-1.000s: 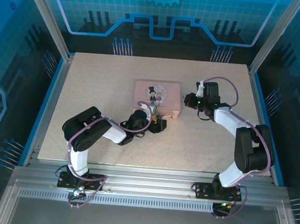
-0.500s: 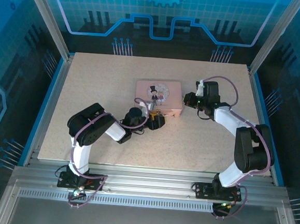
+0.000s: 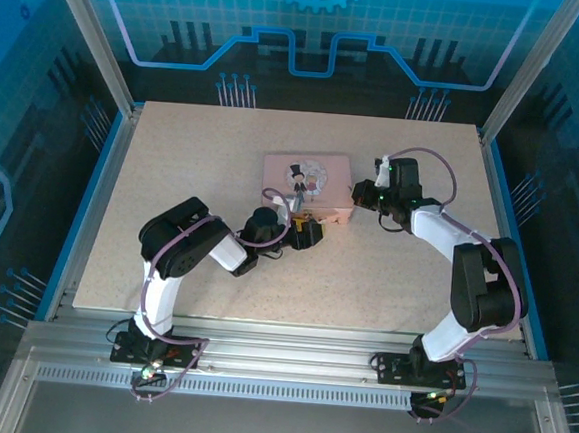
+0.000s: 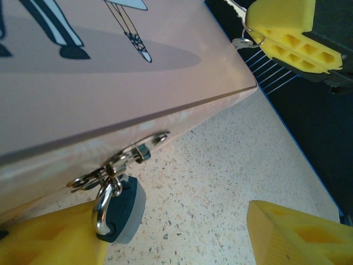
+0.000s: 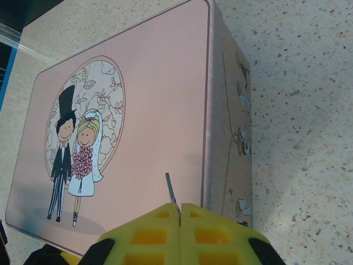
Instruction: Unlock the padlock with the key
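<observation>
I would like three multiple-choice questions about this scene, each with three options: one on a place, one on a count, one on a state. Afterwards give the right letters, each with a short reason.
1. Where does the padlock hang?
A. From the latch on the side wall of the pink box
B. On top of the box
C. On the table, apart from the box

2. How many cartoon figures are drawn on the box top?
A. One
B. Two
C. Four

3. In what state is the right gripper?
A. Open and empty
B. Shut on the padlock
C. Shut on the key

Answers:
1 A: its shackle passes through the latch loops under the top edge.
2 B: a groom in a top hat and a bride with flowers.
3 C: the yellow fingers meet and the thin key blade sticks out between them.
</observation>
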`<state>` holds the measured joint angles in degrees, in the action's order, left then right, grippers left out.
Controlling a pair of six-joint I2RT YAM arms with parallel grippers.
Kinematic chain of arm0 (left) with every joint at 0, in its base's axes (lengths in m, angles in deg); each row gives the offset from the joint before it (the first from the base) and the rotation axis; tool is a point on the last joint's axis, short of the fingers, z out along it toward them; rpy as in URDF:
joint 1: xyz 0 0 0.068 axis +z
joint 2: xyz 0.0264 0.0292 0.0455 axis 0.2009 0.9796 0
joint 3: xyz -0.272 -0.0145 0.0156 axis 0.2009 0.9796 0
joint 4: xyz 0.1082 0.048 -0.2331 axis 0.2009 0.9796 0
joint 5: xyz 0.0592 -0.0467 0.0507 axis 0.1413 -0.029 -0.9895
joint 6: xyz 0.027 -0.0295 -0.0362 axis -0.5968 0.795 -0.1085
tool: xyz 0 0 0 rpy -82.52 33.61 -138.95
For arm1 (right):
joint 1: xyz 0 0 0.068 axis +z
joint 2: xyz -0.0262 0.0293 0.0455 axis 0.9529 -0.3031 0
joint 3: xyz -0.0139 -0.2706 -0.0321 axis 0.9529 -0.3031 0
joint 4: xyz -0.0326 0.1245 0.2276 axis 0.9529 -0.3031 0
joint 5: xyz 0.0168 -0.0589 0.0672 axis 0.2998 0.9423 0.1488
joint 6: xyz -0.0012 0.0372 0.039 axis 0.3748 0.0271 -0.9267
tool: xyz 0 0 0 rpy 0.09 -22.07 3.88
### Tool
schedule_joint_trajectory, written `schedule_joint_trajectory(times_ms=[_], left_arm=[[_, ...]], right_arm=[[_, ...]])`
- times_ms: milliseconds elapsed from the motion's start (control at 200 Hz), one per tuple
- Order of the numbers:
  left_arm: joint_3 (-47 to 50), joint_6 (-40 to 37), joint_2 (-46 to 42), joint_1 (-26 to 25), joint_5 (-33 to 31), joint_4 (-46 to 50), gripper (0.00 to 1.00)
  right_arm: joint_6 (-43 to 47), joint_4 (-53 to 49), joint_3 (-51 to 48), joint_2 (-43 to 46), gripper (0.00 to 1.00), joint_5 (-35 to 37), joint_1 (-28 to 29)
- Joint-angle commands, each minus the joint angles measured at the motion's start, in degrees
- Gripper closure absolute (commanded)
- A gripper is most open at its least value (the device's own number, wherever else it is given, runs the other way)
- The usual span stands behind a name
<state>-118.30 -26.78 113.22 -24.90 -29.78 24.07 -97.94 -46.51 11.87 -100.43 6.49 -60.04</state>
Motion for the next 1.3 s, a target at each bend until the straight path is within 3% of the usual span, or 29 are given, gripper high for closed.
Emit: schedule_joint_trajectory(times_ms=[0,165,315,465,675,841,956,1296], left_arm=[[-0.33,0.82,1.32,-0.14,0.55,-4.45,0.35],[-0.94,2.56,2.88,-0.25,1.83,-8.14,0.34],[-1.47,2.42,2.75,-0.43,1.32,-8.4,0.27],[-1.55,2.46,2.79,-0.44,0.56,-8.09,0.29],[-1.3,3.34,3.45,-0.35,0.61,-9.09,0.48],[0.51,3.1,2.41,0.25,0.47,-8.68,0.49],[1.79,3.25,1.56,1.12,0.64,-8.27,0.56],[0.81,3.58,-0.05,2.33,2.55,-3.44,0.85]], right_arm=[[0.8,0.48,0.26,-0.14,1.0,-0.47,0.43],[0.33,1.12,0.15,-0.59,1.0,-1.26,0.73],[0.26,1.12,0.04,-0.76,1.0,-1.36,1.36],[0.17,1.46,-0.64,-0.57,1.0,-1.18,1.58],[0.26,1.47,-0.93,-0.51,1.0,-1.1,1.53],[0.23,1.57,-1.15,-0.59,1.0,-1.18,1.56],[0.18,1.82,-1.45,-0.49,1.0,-1.27,1.55],[0.17,2.0,-2.02,0.11,1.0,-1.34,1.48]])
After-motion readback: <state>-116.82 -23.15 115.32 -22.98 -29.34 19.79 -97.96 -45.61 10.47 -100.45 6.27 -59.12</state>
